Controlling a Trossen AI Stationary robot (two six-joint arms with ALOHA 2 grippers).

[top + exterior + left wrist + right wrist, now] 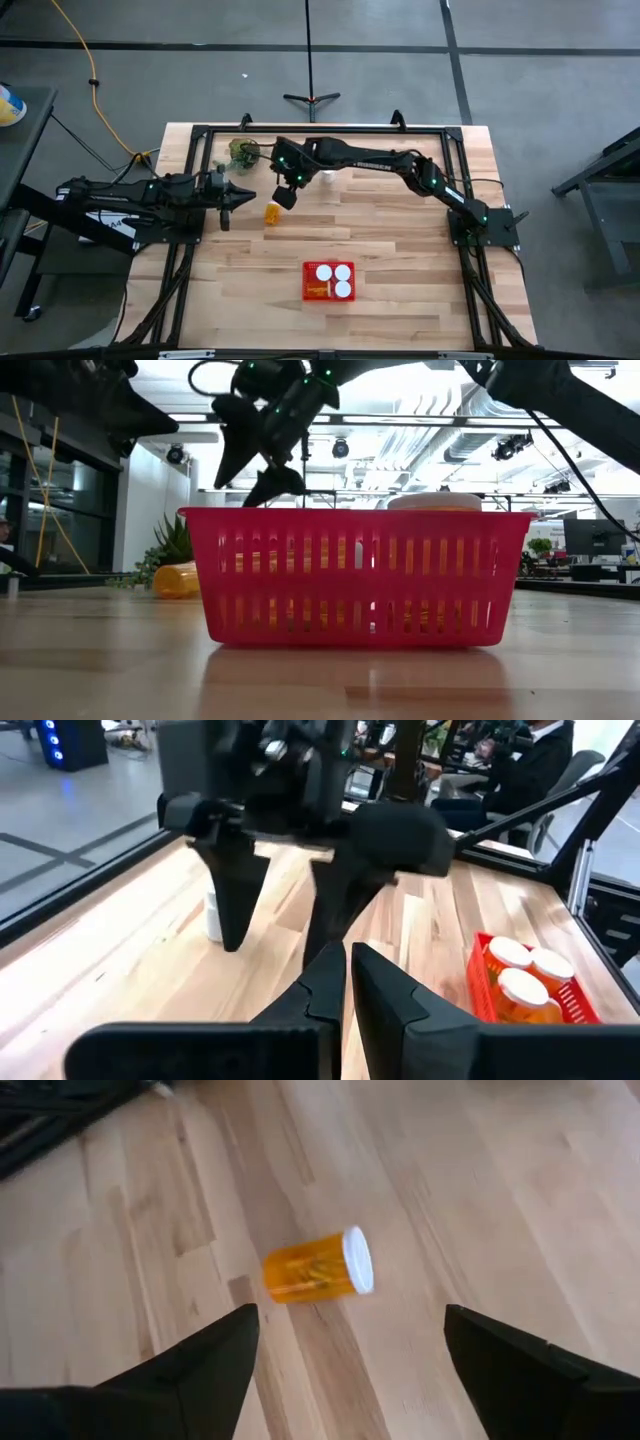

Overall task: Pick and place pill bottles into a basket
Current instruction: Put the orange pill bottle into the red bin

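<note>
An orange pill bottle (318,1267) with a white cap (358,1260) lies on its side on the wooden table, left of centre (272,212). My right gripper (350,1350) hangs open above it, slanting down, with nothing between its fingers (287,196). A whitish bottle (327,178) stands upright farther back. The red basket (312,293) sits near the front centre; three white-capped bottles (335,278) stand in it. My left gripper (248,194) waits shut at the table's left, pointing toward the right gripper.
A small green plant (242,153) stands at the far left of the table, behind the lying bottle. The table's black frame (320,128) runs along its far edge. Bare wood lies between the lying bottle and the basket.
</note>
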